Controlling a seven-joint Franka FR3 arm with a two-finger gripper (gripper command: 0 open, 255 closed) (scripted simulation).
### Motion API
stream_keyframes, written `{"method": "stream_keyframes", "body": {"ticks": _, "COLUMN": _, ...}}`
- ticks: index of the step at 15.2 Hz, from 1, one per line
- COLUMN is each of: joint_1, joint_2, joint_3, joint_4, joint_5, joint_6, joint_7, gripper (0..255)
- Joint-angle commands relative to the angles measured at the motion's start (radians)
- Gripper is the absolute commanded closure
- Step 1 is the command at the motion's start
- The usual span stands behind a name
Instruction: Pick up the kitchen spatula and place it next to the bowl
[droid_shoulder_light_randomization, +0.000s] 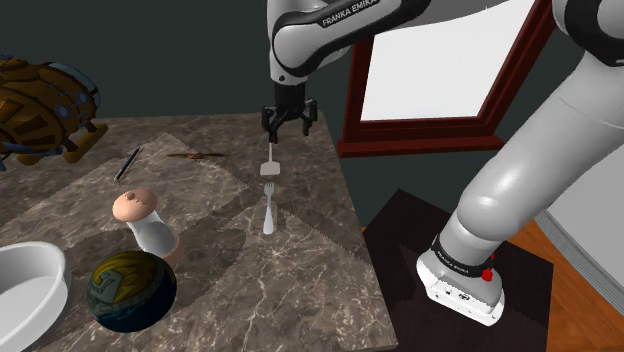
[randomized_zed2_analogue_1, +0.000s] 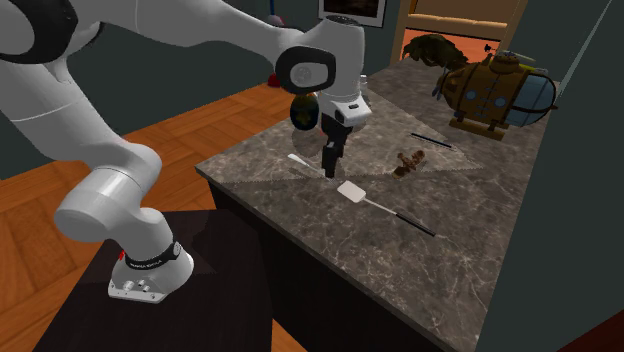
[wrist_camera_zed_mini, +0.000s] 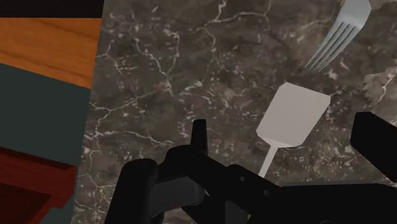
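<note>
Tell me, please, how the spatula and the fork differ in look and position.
The spatula ends in a flat, squarish blade; the fork ends in tines. The spatula's handle is a thin rod, while the fork's is broader. The spatula's handle runs below the open fingers of the end effector; the fork lies beyond the blade, clear of them. Both are pale and lie flat on the marble table, heads facing each other.

The counter (droid_shoulder_light_randomization: 300, 290) is dark grey-brown marble with thin pale veins. The spatula (droid_shoulder_light_randomization: 269, 168) has a pale grey blade, and the fork (droid_shoulder_light_randomization: 268, 212) is silvery. The bowl (droid_shoulder_light_randomization: 30, 285) is white. The ball (droid_shoulder_light_randomization: 132, 290) is dark blue with olive-yellow swirls. The submarine model (randomized_zed2_analogue_1: 495, 92) is bronze with blue windows. The gripper (droid_shoulder_light_randomization: 288, 132) is black.
</note>
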Motion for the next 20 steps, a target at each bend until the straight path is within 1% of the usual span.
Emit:
{"method": "stream_keyframes", "body": {"ticks": 1, "joint_1": -0.013, "joint_2": 0.078, "joint_3": 0.008, "joint_4": 0.043, "joint_5": -0.035, "joint_6": 0.041, "joint_7": 0.075, "gripper": 0}}
{"method": "stream_keyframes", "body": {"ticks": 6, "joint_1": -0.022, "joint_2": 0.264, "joint_3": 0.002, "joint_4": 0.181, "joint_5": -0.132, "joint_6": 0.094, "joint_7": 0.257, "gripper": 0}}
{"method": "stream_keyframes", "body": {"ticks": 10, "joint_1": -0.013, "joint_2": 0.407, "joint_3": -0.027, "joint_4": 0.309, "joint_5": -0.201, "joint_6": 0.112, "joint_7": 0.387, "gripper": 0}}
{"method": "stream_keyframes", "body": {"ticks": 12, "joint_1": -0.006, "joint_2": 0.46, "joint_3": -0.043, "joint_4": 0.361, "joint_5": -0.222, "joint_6": 0.114, "joint_7": 0.431, "gripper": 0}}
{"method": "stream_keyframes", "body": {"ticks": 20, "joint_1": -0.002, "joint_2": 0.512, "joint_3": -0.052, "joint_4": 0.329, "joint_5": -0.242, "joint_6": 0.197, "joint_7": 0.443, "gripper": 0}}
